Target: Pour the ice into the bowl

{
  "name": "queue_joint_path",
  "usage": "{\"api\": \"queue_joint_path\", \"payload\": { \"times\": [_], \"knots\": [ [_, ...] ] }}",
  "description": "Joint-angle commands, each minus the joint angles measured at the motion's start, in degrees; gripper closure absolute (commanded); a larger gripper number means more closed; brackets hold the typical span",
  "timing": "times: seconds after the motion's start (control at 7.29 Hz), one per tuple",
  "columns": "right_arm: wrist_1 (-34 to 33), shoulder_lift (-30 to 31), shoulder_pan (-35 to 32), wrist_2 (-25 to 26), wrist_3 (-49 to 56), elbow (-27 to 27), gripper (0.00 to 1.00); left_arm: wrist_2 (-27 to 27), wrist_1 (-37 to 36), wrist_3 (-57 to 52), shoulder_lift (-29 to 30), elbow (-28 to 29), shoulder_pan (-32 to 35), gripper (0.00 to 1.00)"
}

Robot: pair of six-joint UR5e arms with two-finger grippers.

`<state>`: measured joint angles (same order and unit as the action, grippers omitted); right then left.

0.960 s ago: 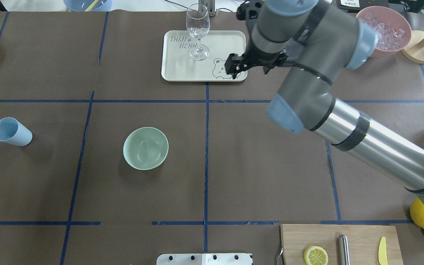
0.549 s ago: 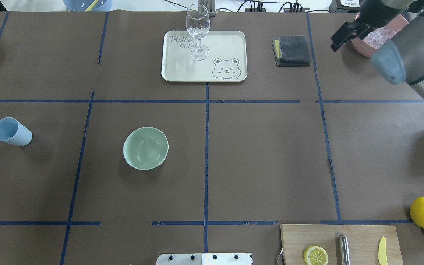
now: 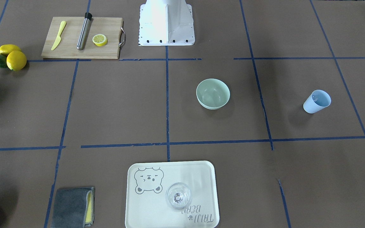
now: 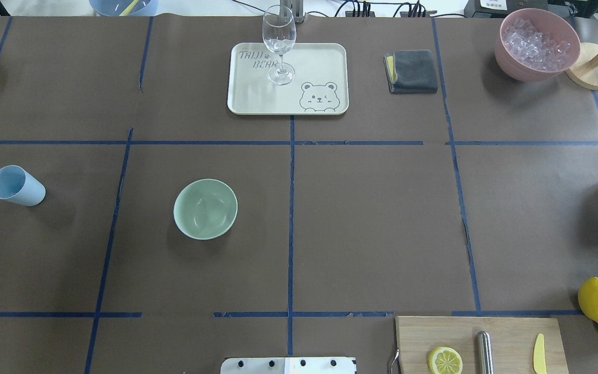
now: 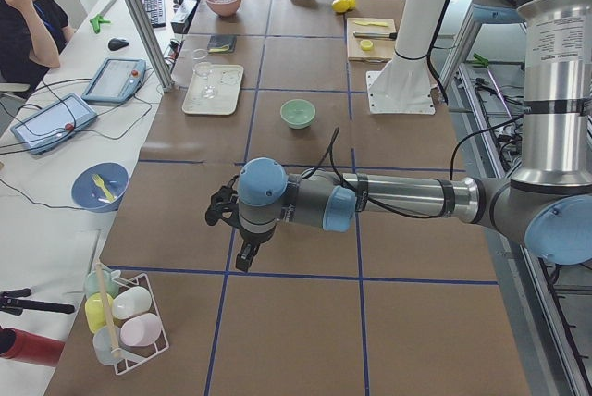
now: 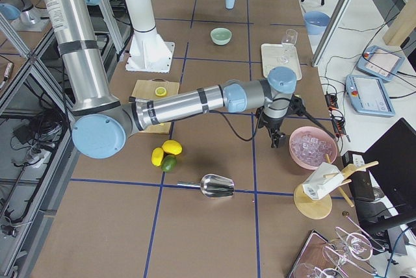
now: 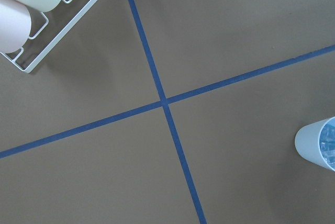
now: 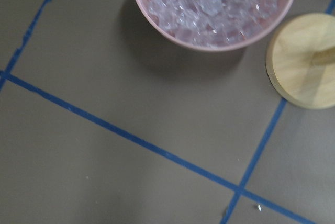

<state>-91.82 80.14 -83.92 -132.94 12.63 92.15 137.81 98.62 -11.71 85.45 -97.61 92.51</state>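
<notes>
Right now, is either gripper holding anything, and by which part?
Nothing seems held: the left gripper and right gripper hang free above the table, and the light blue cup stands alone. Both grippers are open.

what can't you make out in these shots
The left gripper: shows only in the exterior left view, small, though it is open.
The right gripper: likewise, mainly in the exterior right view.
The ice: its cup is cut by the left wrist view's edge; count unclear.

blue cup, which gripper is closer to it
Left. The left gripper is close by the cup, which shows at its wrist view's edge; the right gripper is at the table's other end, beside the pink bowl.
</notes>
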Motion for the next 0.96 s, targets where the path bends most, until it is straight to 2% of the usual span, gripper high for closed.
{"api": "queue_joint_path", "payload": {
  "times": [0.0,0.14,0.27,0.41,0.82],
  "knots": [
    [1.02,7.73,-3.6,0.75,0.99,0.57,0.0,0.0,0.25,0.19,0.07,-0.21,-1.97,0.0],
    [3.38,10.97,-3.88,0.49,0.21,0.13,0.0,0.0,0.34,4.11,0.15,-0.39,-3.2,0.0],
    [6.1,11.0,-4.15,0.4,-0.15,0.57,0.0,0.0,2.52,11.72,0.59,-1.09,-5.56,0.0],
    [6.3,11.0,-4.15,0.66,-0.06,0.48,0.0,0.0,7.67,16.5,0.59,-1.27,-8.02,0.0],
    [6.3,11.09,-4.24,0.66,-0.06,0.39,0.0,-0.7,35.32,18.56,0.33,-1.18,-8.93,0.0]
  ]
}}
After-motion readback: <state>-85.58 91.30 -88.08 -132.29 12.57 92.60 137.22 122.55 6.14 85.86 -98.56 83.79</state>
